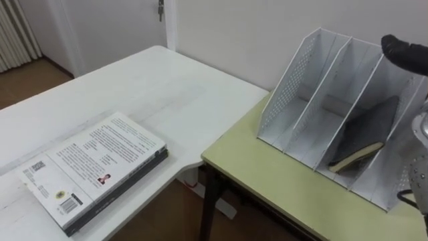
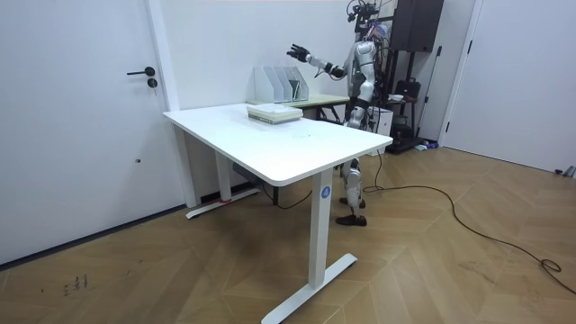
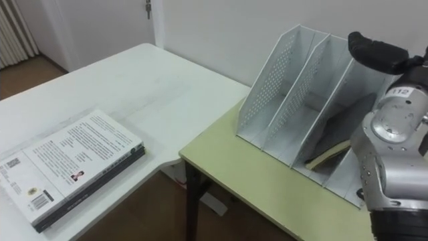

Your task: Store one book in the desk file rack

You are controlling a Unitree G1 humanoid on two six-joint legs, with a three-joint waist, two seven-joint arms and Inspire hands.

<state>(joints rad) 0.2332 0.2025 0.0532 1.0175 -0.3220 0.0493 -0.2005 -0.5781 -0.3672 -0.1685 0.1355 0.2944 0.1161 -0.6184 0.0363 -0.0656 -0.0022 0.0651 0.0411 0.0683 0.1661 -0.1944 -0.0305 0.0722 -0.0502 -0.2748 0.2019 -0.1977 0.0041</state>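
Green desk (image 1: pixel 267 181) bears file rack (image 1: pixel 294 80); right hand (image 3: pixel 374 50) above, fingers (image 1: pixel 394 45) spread.

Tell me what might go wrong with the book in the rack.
The dark book leans slanted in the file rack, its lower end at the open front, so it may slide out. The open right hand hovers by the rack's top edge and may knock it when pulling back.

White table (image 1: pixel 154 87): one stack of books (image 1: pixel 93 171) lies flat near the robot's edge, light printed cover uppermost, a darker book beneath. Green desk (image 1: pixel 281 194), just beside the table's corner: a white file rack (image 1: pixel 314 94) stands upright toward the wall.
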